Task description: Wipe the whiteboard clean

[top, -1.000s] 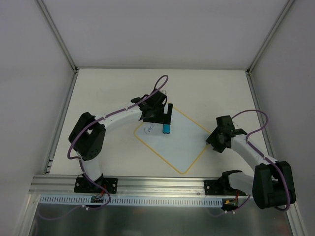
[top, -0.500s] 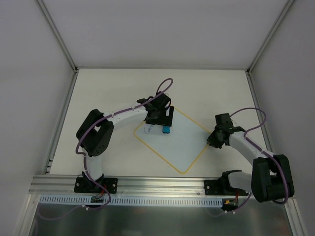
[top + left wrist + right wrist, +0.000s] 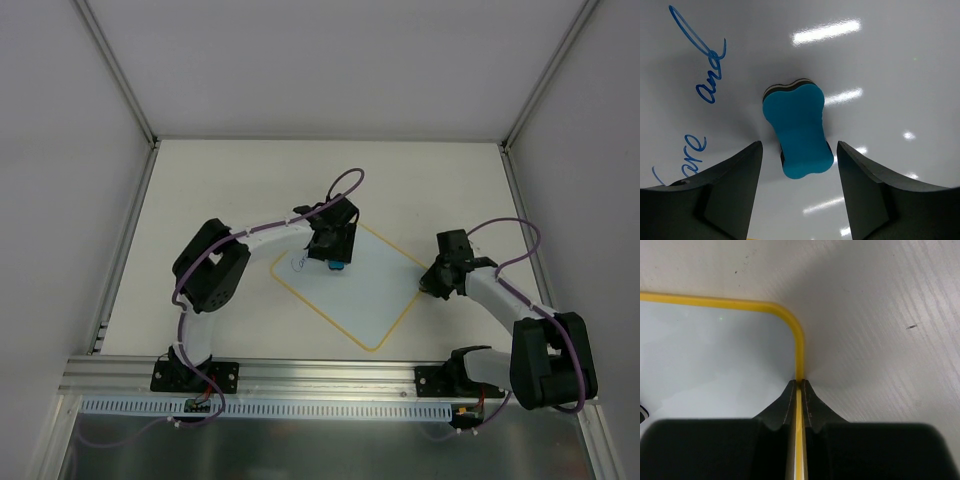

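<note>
The whiteboard (image 3: pixel 360 295) lies flat on the table, turned like a diamond, with a yellow border. Blue handwriting (image 3: pixel 707 75) fills its left part and shows in the top view (image 3: pixel 298 263). A small blue eraser (image 3: pixel 799 127) lies on the board (image 3: pixel 890 60). My left gripper (image 3: pixel 799 146) is open just above it, and the eraser's near end sits between the fingers (image 3: pixel 730 190) without touching them. In the top view the left gripper (image 3: pixel 335 250) covers most of the eraser (image 3: pixel 338 267). My right gripper (image 3: pixel 799 384) is shut on the board's yellow edge (image 3: pixel 799 350) at its right corner (image 3: pixel 428 285).
The board rests on a pale table (image 3: pixel 880 315) with white walls at the back and sides (image 3: pixel 320 70). An aluminium rail (image 3: pixel 320 375) with both arm bases runs along the near edge.
My left arm has come down, lowering the open gripper over the eraser. The eraser has not moved. My right gripper has edged in onto the board's corner.
</note>
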Motion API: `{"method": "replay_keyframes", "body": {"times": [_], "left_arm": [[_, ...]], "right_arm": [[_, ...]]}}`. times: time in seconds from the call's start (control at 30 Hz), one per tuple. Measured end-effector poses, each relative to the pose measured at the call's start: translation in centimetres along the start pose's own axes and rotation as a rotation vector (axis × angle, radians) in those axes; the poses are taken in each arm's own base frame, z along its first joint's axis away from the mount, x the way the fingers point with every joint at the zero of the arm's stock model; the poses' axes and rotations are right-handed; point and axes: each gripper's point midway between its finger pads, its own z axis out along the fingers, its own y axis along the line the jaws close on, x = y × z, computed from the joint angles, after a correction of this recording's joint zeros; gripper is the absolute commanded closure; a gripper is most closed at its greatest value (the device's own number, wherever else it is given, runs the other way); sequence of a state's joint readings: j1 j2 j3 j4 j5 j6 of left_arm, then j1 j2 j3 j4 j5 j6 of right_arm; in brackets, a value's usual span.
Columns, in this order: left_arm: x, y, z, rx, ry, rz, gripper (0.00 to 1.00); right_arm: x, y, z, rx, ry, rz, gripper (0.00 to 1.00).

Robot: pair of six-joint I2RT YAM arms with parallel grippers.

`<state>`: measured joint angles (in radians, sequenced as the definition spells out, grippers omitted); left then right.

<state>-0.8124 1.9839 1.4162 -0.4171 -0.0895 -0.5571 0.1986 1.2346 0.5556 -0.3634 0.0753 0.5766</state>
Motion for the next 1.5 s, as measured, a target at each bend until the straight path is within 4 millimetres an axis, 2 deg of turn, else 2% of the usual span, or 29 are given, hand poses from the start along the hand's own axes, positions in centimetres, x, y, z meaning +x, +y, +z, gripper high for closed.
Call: {"method": "replay_keyframes", "body": {"times": [0.17, 0.53, 0.7, 0.87, 1.03, 1.3, 1.5], "left_arm": [[0.1, 0.5, 0.8, -0.035, 0.0, -0.015, 0.43], [-1.0, 0.7, 0.7, -0.064, -0.037, -0.029, 0.45], [-1.2, 0.7, 0.6, -0.066, -0.043, -0.03, 0.49], [-1.5, 0.5, 0.8, -0.064, -0.046, -0.032, 0.63], [-1.5, 0.5, 0.9, -0.066, -0.047, -0.031, 0.82], [-2.0, 1.2, 0.9, -0.091, -0.062, -0.029, 0.88], [-3.6, 4.4, 1.1, -0.146, -0.081, -0.05, 0.91]], "right_arm": [[0.0, 0.0, 0.0, -0.002, 0.0, 0.0, 0.97], [0.0, 0.1, 0.0, -0.004, -0.001, 0.0, 0.97], [-0.1, 0.2, 0.1, -0.006, -0.001, -0.001, 0.97], [-0.1, 0.2, 0.1, -0.006, -0.001, -0.001, 0.97], [-0.1, 0.2, 0.1, -0.007, -0.001, -0.001, 0.97], [-0.1, 0.2, 0.1, -0.009, -0.001, -0.001, 0.98], [-0.1, 0.3, 0.1, -0.01, -0.002, -0.001, 0.98]]}}
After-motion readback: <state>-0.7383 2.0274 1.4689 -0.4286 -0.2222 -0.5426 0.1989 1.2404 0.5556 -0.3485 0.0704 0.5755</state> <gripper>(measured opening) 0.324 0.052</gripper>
